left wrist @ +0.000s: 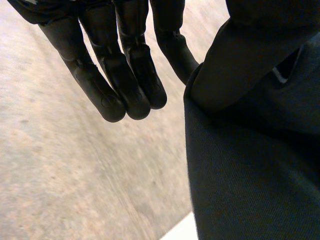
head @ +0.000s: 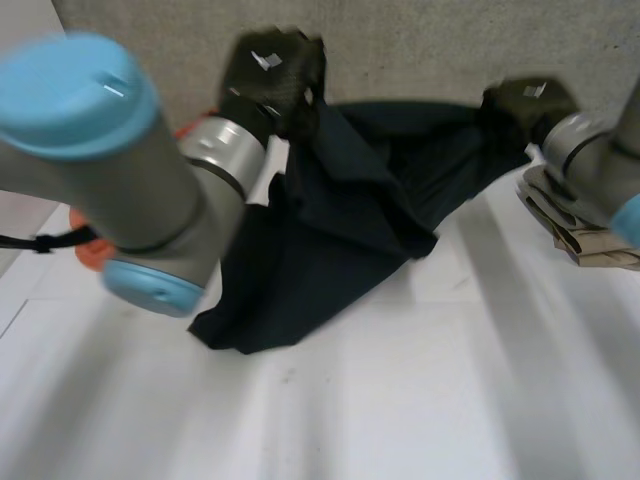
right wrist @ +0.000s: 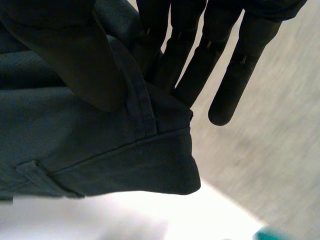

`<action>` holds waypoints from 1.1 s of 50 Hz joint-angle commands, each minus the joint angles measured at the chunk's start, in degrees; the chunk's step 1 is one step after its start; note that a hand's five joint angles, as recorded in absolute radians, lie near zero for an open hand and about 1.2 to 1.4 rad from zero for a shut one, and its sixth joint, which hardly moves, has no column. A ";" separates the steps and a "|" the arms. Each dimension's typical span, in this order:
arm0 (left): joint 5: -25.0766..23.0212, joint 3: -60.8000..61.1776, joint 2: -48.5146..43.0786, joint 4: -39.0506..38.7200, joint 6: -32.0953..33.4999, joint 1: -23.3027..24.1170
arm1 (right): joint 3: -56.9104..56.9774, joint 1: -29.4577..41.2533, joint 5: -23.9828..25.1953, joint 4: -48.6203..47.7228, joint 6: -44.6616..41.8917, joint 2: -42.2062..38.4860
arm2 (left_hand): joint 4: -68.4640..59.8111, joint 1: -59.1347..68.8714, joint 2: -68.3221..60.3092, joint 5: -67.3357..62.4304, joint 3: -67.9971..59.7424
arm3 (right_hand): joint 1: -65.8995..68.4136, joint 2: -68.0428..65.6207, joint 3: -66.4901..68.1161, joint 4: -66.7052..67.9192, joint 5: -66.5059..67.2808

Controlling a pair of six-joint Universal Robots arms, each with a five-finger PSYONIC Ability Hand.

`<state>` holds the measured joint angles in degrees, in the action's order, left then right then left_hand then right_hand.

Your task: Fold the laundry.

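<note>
White counter [head: 420, 400]: carries the items below. Dark garment [head: 330, 230]: lower end rests on the counter left of centre; upper edge lifted and stretched between both hands at the far side. Left hand [head: 270, 70]: pinches the garment's left upper end, its other fingers straight. Right hand [head: 525, 100]: thumb clamps the waistband corner against its fingers. Folded beige cloth [head: 585, 240]: right, beside the right arm.
</note>
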<state>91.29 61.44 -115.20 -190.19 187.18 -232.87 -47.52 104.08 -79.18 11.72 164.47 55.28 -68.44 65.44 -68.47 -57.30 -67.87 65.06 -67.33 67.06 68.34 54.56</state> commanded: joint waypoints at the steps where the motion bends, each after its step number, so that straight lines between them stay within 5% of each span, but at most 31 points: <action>1: -1.64 4.12 10.78 5.35 -11.39 -3.99 | -2.32 1.30 1.13 3.12 -4.68 14.14 | -11.56 14.56 -11.53 -12.70 -12.13 | 14.94 -12.67 12.94 11.66 15.44; 9: -1.99 6.94 19.49 7.03 -18.52 -8.21 | 0.84 1.56 1.57 5.59 -5.30 21.89 | -11.56 14.56 -11.53 -12.70 -12.13 | 14.94 -12.67 12.94 11.66 15.44; 17: -2.95 6.41 16.69 7.64 -19.93 -13.05 | 3.40 3.23 1.66 7.52 -5.47 20.31 | -11.56 14.56 -11.53 -12.70 -12.13 | 14.94 -12.67 12.94 11.66 15.44; 26: -4.80 -1.22 0.26 9.23 -19.14 -13.58 | 3.13 6.22 -0.36 6.39 -8.37 8.90 | -11.56 14.56 -11.53 -12.70 -12.13 | 14.94 -12.67 12.94 11.66 15.44; 33: -2.43 -20.81 -17.58 5.01 -12.20 -14.28 | 7.52 9.03 -6.68 -9.50 -8.90 -4.20 | -11.56 14.56 -11.53 -12.70 -12.13 | 14.94 -12.67 12.94 11.66 15.44; 35: -1.20 -28.11 -23.99 3.95 -9.56 -14.63 | 8.05 10.00 -8.88 -18.72 -8.11 -8.68 | -1.73 4.73 -1.70 -2.87 -2.30 | -14.34 16.61 -16.34 -17.62 -13.83; 37: -1.02 -32.50 -27.69 3.95 -8.42 -14.72 | 8.40 10.52 -9.68 -25.66 -8.11 -11.49 | 27.28 -24.28 27.31 26.14 26.71 | -55.06 57.33 -57.06 -58.34 -54.56; 38: -0.59 -36.00 -30.14 3.95 -8.07 -14.64 | 8.67 11.05 -9.94 -31.53 -8.55 -13.60 | 58.44 -55.44 58.47 57.30 57.87 | -55.06 57.33 -57.06 -58.34 -54.56; 45: 1.61 -36.05 -28.33 4.22 -8.06 -14.11 | 5.34 10.62 -11.26 -29.84 -11.45 -12.22 | 58.44 -55.44 58.47 57.30 57.87 | -55.06 57.33 -57.06 -58.34 -54.56; 55: 3.55 -5.31 -9.09 3.51 -0.08 -13.06 | -9.77 7.98 -9.07 -6.03 -14.26 0.96 | 58.44 -55.44 58.47 57.30 57.87 | -55.06 57.33 -57.06 -58.34 -54.56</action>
<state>94.25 36.63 -136.50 -186.44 181.41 -246.92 -48.30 113.61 -90.21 -9.27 152.92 48.34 -11.52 10.72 -11.71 -2.45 -12.07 12.50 -11.90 12.03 12.34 2.33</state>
